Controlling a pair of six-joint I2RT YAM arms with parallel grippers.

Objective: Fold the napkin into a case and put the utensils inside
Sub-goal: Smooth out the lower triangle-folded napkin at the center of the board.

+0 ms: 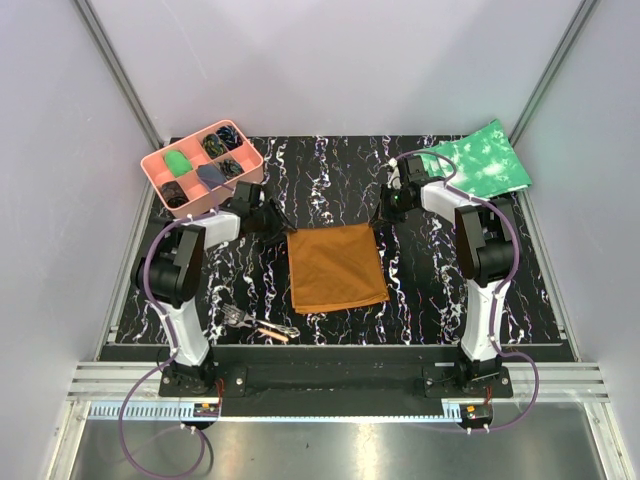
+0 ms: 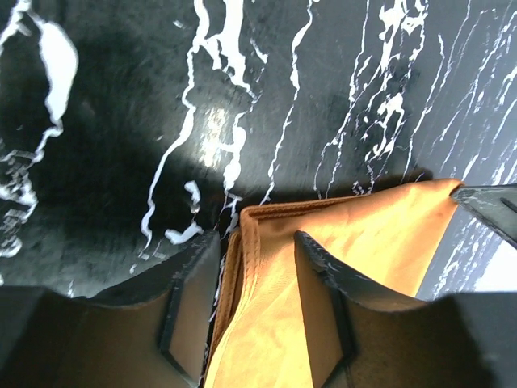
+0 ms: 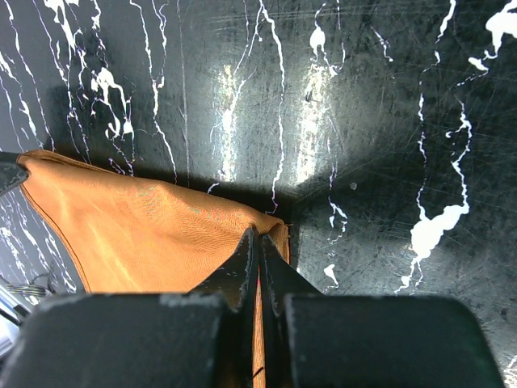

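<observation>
Black, white-veined desk [image 1: 425, 292] between pale walls [image 1: 330, 70]. The rust-brown napkin [image 1: 337, 267] lies mid-desk. My right pincer [image 3: 259, 242] is pinched tight on its far right corner; my left pincer [image 2: 257, 246] gapes astride the far left corner.

Readable text: none in any of the three views.
Rust-brown square cloth napkin [image 1: 337, 267]: plain weave, no lettering or tag showing.
Pink plastic compartment tray [image 1: 152, 172]: no label legible.
Green cloth with white mottling [image 1: 478, 162]: pattern only.
Black white-veined tabletop [image 1: 330, 170]: veins only, no marks.
Arm housings: any print too small to tell.
</observation>
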